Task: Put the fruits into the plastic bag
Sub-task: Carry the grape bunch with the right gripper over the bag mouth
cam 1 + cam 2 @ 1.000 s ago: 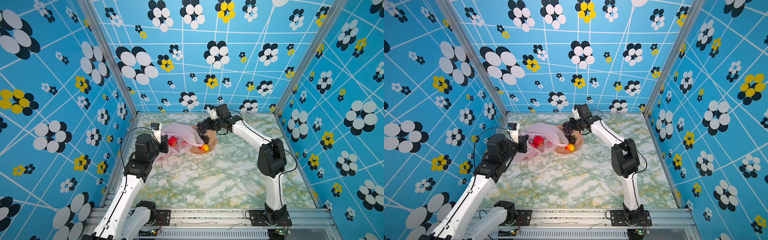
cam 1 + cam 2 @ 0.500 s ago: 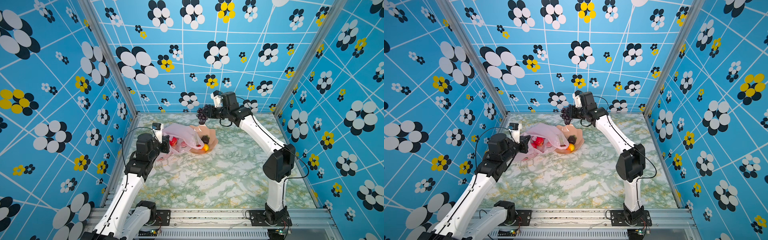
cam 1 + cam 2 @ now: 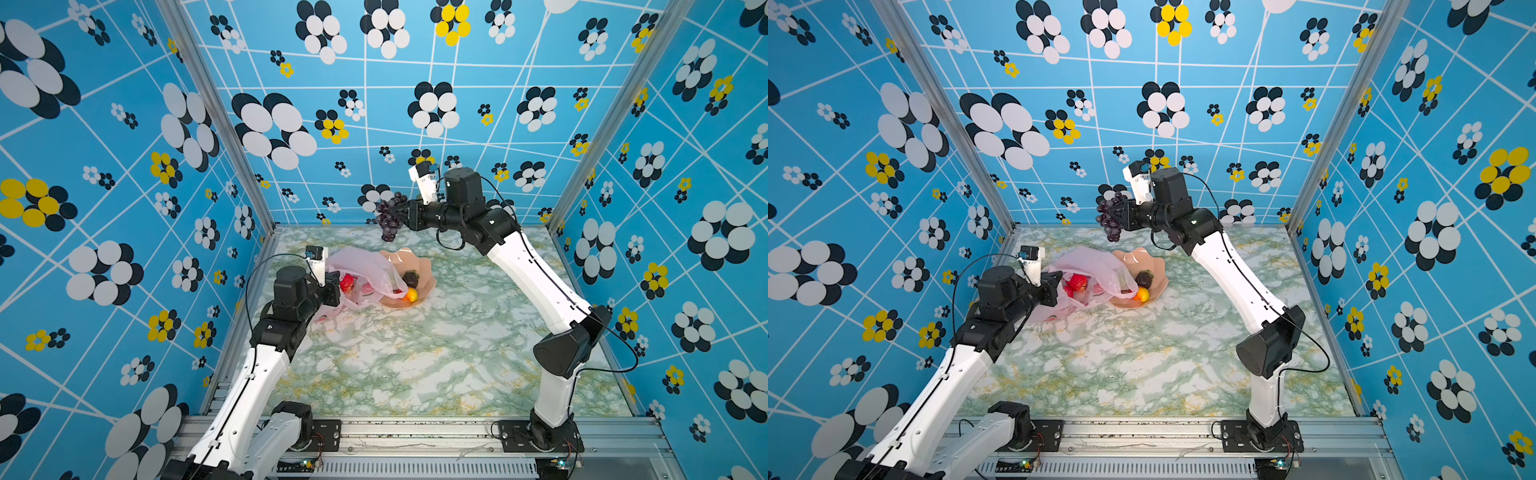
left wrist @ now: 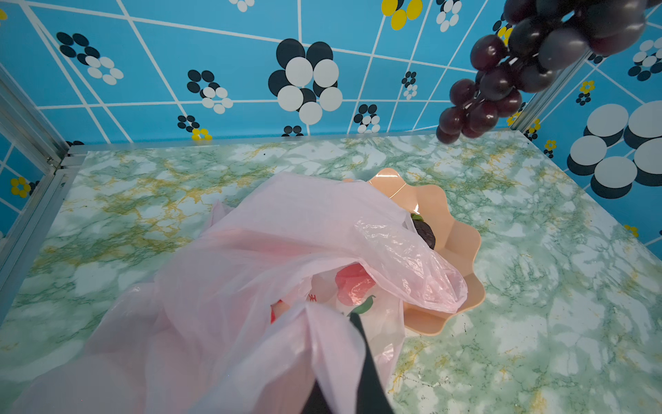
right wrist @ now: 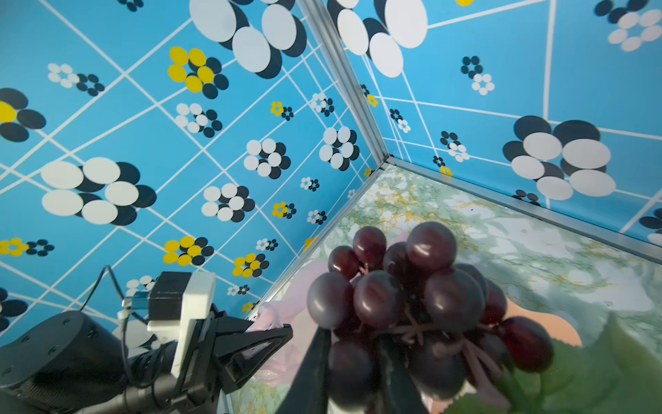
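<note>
Aloft, grapes (image 3: 388, 219) in rt tool (image 3: 402, 212), prob. above bag (image 3: 365, 268)

The left arm (image 3: 253, 386) and right arm (image 3: 536, 270) are clad in white shells, joined by black joint housings (image 3: 569, 353) and bolted to black base plates (image 3: 515, 436). Thin black cables (image 5: 106, 267) are looped at each wrist. The left gripper (image 5: 281, 333) is black, apparently wedge-shaped, with a white camera bracket (image 5: 195, 301) fitted behind it.
</note>
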